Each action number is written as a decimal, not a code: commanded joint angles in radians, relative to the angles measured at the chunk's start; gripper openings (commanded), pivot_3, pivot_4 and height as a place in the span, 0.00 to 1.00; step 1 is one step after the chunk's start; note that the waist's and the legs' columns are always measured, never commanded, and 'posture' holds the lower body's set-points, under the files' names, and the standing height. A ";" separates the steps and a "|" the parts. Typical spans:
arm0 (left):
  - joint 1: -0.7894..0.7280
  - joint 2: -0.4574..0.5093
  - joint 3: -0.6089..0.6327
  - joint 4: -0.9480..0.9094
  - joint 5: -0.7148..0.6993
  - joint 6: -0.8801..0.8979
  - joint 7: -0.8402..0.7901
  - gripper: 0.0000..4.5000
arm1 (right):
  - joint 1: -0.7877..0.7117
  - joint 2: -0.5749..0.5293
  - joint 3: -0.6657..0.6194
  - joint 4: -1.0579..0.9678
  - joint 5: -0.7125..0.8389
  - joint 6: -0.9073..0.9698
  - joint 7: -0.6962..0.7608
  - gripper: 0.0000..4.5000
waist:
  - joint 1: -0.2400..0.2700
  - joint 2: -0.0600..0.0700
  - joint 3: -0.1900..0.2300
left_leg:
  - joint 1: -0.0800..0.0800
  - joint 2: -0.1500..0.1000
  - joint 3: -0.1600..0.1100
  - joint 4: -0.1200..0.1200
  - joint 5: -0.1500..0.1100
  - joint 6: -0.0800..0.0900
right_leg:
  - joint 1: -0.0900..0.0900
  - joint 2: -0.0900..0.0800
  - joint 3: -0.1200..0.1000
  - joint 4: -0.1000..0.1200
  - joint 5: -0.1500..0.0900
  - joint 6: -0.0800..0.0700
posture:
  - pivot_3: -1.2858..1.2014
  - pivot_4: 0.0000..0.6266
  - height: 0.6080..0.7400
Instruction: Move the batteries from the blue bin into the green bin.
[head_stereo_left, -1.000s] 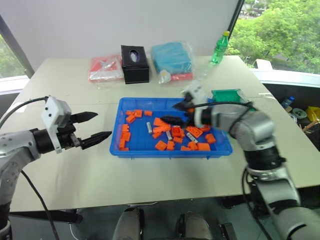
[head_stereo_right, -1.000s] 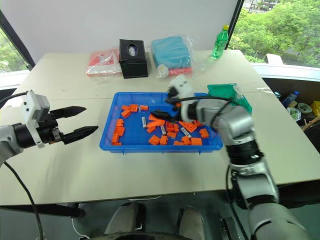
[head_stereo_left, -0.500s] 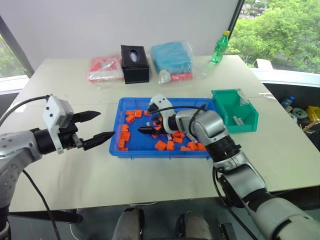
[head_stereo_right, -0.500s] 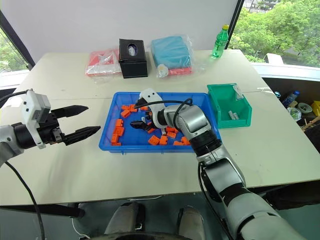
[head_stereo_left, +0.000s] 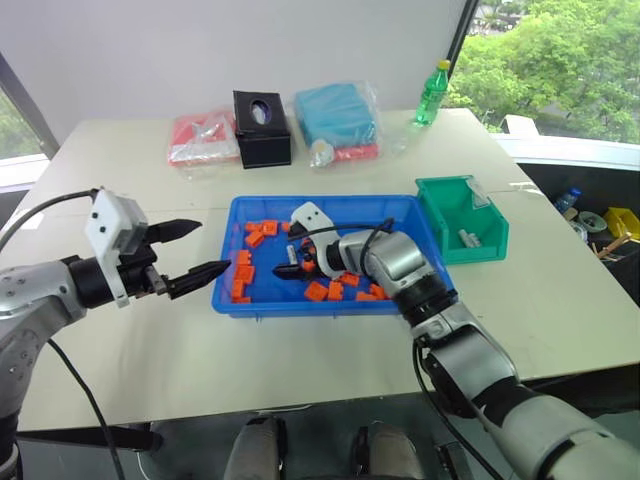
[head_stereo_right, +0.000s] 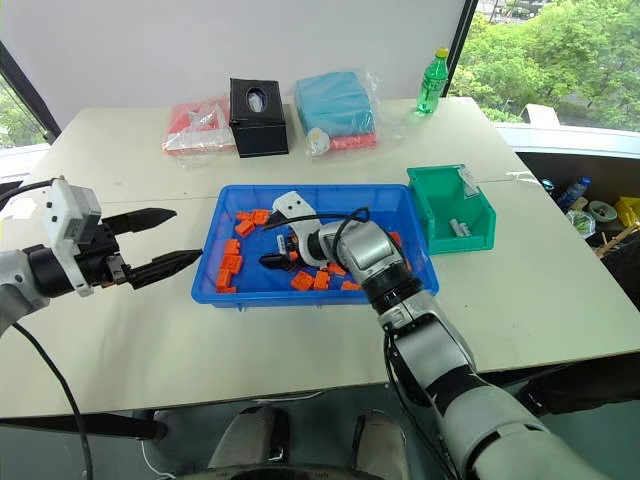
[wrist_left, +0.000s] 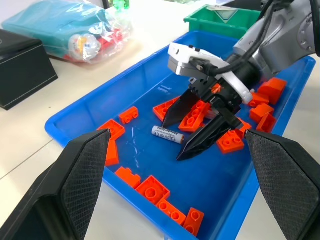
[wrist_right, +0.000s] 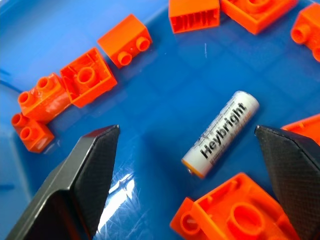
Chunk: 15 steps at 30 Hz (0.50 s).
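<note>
The table (head_stereo_left: 120, 380) carries everything, and the blue bin (head_stereo_left: 330, 205) sits near its middle. From the blue bin, the green bin (head_stereo_left: 462, 218) stands just beside it at three o'clock, with a couple of batteries (head_stereo_left: 467, 238) lying on its floor. At about eleven o'clock from the blue bin, toward the far edge, are a red packet (head_stereo_left: 204, 137), a black box (head_stereo_left: 263, 128) and a teal packet (head_stereo_left: 337, 112) in a row, and a green bottle (head_stereo_left: 431, 94) stands at one o'clock. Orange bricks (head_stereo_left: 242, 275) lie scattered over the blue bin's floor, one cluster near its nine o'clock wall and more toward the middle and the near wall. The left gripper (head_stereo_left: 208, 251) hangs over bare table at nine o'clock from the blue bin, just outside its wall, its fingers spread with nothing between them. The right gripper (wrist_left: 185, 126) reaches down into the blue bin, its jaws apart on either side of one battery (wrist_right: 220, 133) that lies flat on the blue floor; neither fingertip touches it. That battery lies near the middle of the blue bin, with bricks close by at several sides.
</note>
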 joint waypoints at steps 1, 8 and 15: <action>-0.018 0.004 0.022 -0.016 -0.009 -0.014 0.004 1.00 | -0.021 0.019 0.005 0.030 -0.026 -0.028 0.015 0.60 | 0.000 0.000 0.000 | 0.000 0.000 0.000 0.000 0.000 0.000 | 0.000 0.000 0.000 0.000 0.000 0.000 | 0.52 0.24 0.17; -0.021 0.004 0.014 -0.006 -0.010 -0.018 -0.009 1.00 | -0.007 0.012 -0.021 -0.049 -0.026 0.007 0.030 0.02 | 0.000 0.000 0.000 | 0.000 0.000 0.000 0.000 0.000 0.000 | -0.001 0.000 0.000 0.000 0.000 0.000 | 0.52 0.24 0.17; -0.037 -0.033 -0.065 -0.012 -0.009 -0.026 -0.023 1.00 | 0.017 -0.169 -0.289 -0.467 0.113 0.287 0.005 0.02 | 0.017 0.000 0.000 | -0.002 -0.001 0.000 0.000 0.001 -0.001 | 0.000 0.000 0.000 -0.001 0.000 0.000 | 0.52 0.24 0.17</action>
